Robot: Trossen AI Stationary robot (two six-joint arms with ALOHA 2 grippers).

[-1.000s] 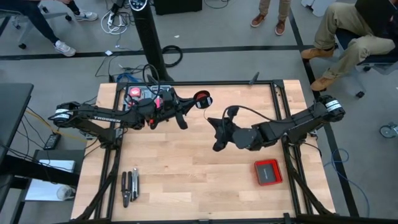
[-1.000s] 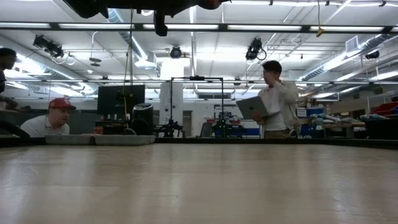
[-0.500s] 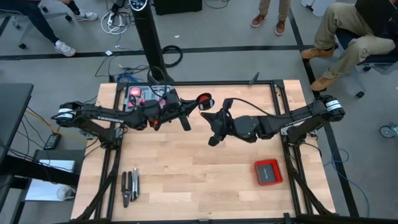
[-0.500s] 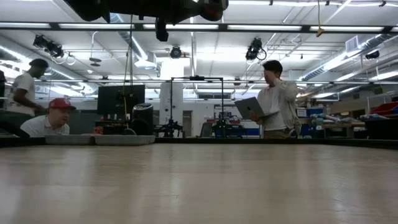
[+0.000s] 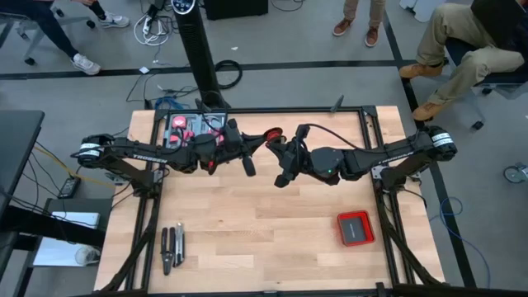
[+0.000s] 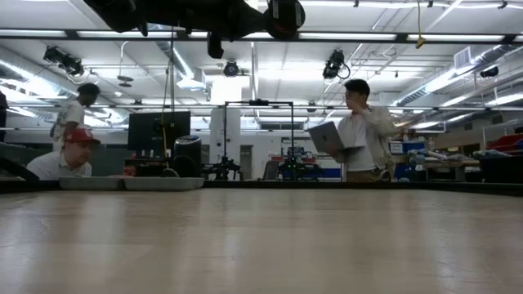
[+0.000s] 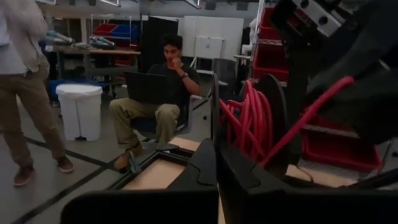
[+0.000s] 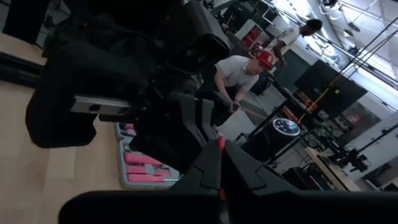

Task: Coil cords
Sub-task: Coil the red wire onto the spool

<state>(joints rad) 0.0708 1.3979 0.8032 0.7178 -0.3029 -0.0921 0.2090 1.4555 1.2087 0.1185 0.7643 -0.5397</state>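
A small black spool (image 5: 272, 136) wound with thin red wire (image 7: 247, 119), the cords, hangs high over the table's far middle. It also shows at the top of the low view, spool (image 6: 283, 16). My left gripper (image 5: 262, 141) reaches in from the left and is shut on the spool. My right gripper (image 5: 280, 150) comes from the right, close beside the spool. It is shut on a strand of the red wire (image 8: 220, 143), which runs back to the spool. My left gripper (image 7: 216, 158) pinches one thin black flange of the spool (image 7: 214, 115) by its edge between its two fingers. The fingers come in level from the table's left. The spool is lifted clear of the table, its flanges upright. My right gripper (image 8: 220, 152) pinches the red wire between its two fingertips, coming in about level from the table's right. From the hold a single strand (image 7: 311, 112) runs straight and taut to the spool's winding. All of it is clear of the table.
A flat red square box (image 5: 355, 228) lies near the table's right side. Pliers (image 5: 172, 248) lie at the near left. A grey tray (image 5: 191, 125) with pink and red items sits at the far left edge. People stand and sit beyond the table.
My right gripper has gone toward the table's far edge and leftward, up close to the spool, turning a little. My left gripper has sunk slightly and rolled with the spool, which now shows fully at the top of the low view. Both stayed shut.
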